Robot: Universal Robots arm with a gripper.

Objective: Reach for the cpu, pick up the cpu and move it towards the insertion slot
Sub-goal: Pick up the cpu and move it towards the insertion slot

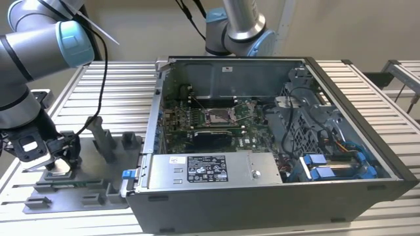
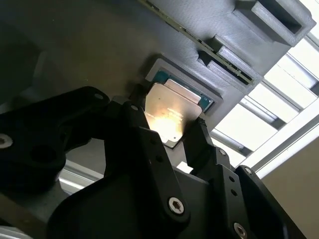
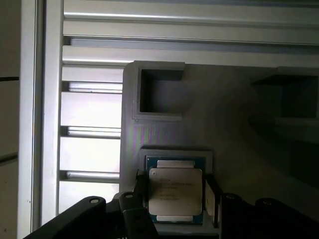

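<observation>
The cpu (image 3: 175, 191) is a silver square with a greenish rim, lying in a raised nest of the grey fixture plate (image 1: 85, 196) at the exterior view's left. My gripper (image 1: 61, 164) is down over it. In both wrist views its black fingers (image 2: 199, 132) sit against two opposite edges of the cpu (image 2: 167, 112), so the gripper (image 2: 170, 119) is shut on the chip, which rests in its nest. The insertion slot (image 1: 217, 116), a shiny metal frame with a dark centre, lies on the green board inside the open computer case (image 1: 341, 162), well off to the exterior view's right.
Grey posts and blocks (image 1: 105, 140) stand on the fixture between my gripper and the case wall (image 1: 154, 123). A grey box with a white label (image 1: 206, 169) and blue-tabbed drive bays (image 1: 328, 169) fill the case's near side. A second arm (image 1: 239, 27) stands behind the case.
</observation>
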